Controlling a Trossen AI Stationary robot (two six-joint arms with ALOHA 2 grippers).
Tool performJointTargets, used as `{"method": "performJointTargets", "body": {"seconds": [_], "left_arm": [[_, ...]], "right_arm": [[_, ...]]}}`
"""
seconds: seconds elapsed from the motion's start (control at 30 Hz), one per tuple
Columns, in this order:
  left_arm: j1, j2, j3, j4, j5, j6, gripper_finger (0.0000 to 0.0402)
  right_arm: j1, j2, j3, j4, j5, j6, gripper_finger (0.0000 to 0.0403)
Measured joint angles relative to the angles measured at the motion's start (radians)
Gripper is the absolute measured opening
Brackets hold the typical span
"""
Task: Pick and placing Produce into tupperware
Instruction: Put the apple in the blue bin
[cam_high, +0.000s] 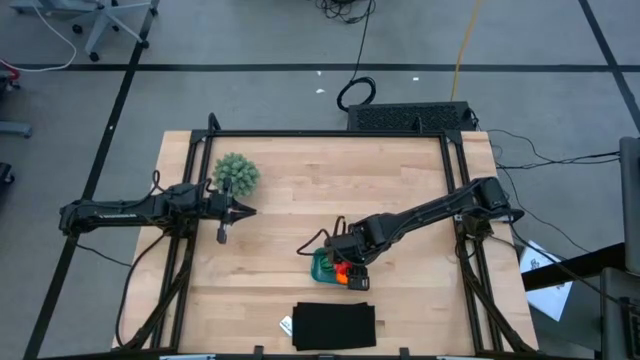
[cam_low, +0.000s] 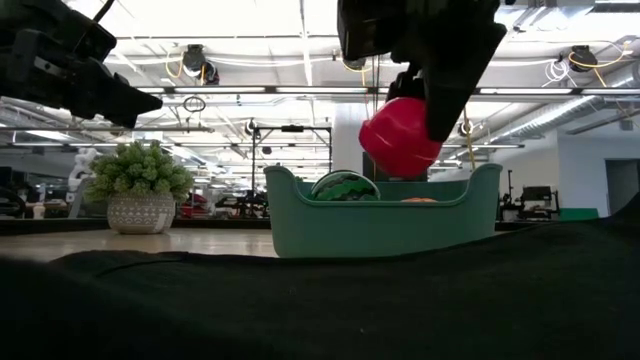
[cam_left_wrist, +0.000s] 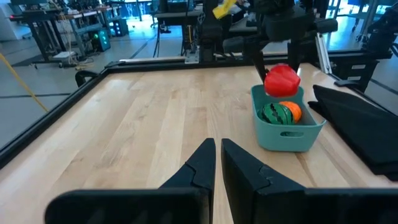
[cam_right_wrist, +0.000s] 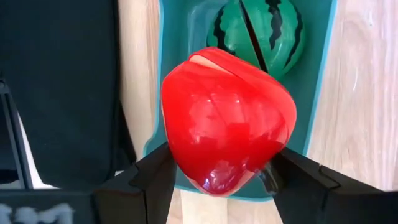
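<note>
The teal tub stands on the table near its near-middle; the striped green piece and the orange piece lie inside it. My right gripper hangs over the tub, shut on the red piece. In the low view the red piece is above the tub's rim. My left gripper waits above the table's left part, shut and holding nothing. My right gripper pinches the red piece between its two fingers, one finger on each side of its upper part. The fingers come from above, pointing down. The piece is lifted clear, above the tub's open top.
A bushy green plant in a pot stands at the far left, close to my left gripper. A black flat rectangle lies at the near edge, just beside the tub. Bare wood stretches across the far middle.
</note>
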Motion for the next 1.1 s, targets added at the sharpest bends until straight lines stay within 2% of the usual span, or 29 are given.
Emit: {"method": "performJointTargets", "body": {"seconds": [0.53,0.97,1.1], "left_arm": [[0.000,0.000,0.000,-0.007,0.000,0.000,0.0031],[0.000,0.000,0.000,-0.015,0.000,0.000,0.0031],[0.000,0.000,0.000,-0.015,0.000,0.000,0.0031]], "right_arm": [[0.002,-0.001,-0.042,0.010,0.014,0.006,0.0212],[0.057,-0.001,-0.047,0.048,0.189,-0.018,0.0212],[0.071,0.023,-0.046,0.052,0.200,-0.018,0.0212]]}}
